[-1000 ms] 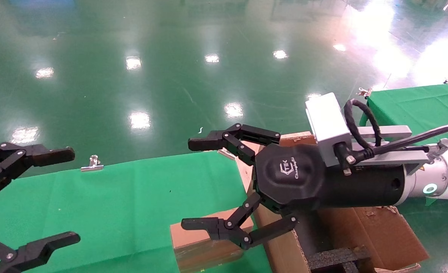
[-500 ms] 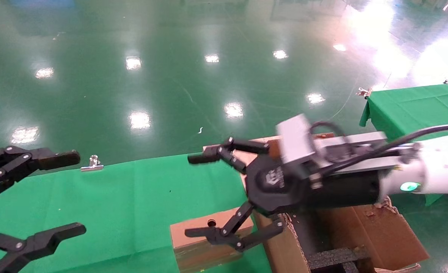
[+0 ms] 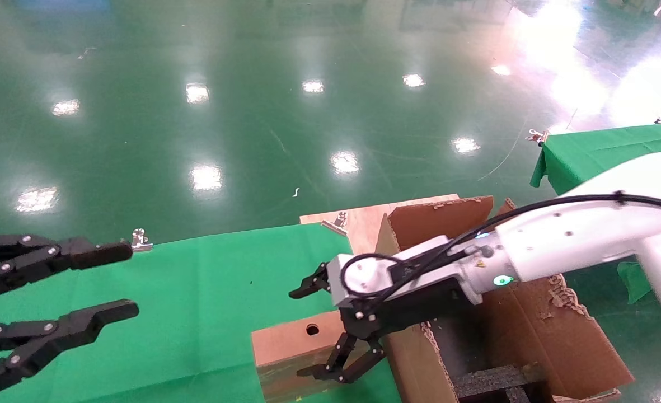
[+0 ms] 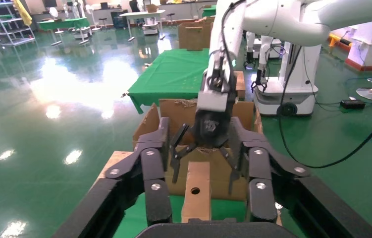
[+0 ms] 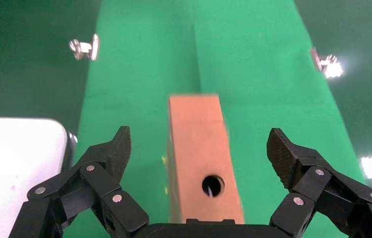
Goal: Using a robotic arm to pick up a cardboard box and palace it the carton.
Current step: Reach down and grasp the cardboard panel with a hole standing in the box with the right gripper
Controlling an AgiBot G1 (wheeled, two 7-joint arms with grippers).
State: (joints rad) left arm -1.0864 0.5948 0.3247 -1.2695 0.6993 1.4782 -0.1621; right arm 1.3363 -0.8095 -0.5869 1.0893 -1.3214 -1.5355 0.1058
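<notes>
right gripper [image 3: 308, 330] fingers wide over cardboard box [image 3: 296, 338] | carton [image 3: 531, 330] adjacent | left gripper [image 3: 123, 280] closing

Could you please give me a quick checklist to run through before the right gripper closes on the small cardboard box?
1. Right gripper open: ok, jaws spread wide.
2. Cardboard box centred between its fingers: ok in the right wrist view.
3. Fingers low enough to straddle the box sides: cannot tell; the head view shows the gripper at the box's end nearest the carton.
4. Box free on the green cloth: ok, nothing on top.
5. Carton open to receive it: ok, flaps up, black foam inserts inside.
6. Left gripper clear: ok, closing, off to the side.
</notes>
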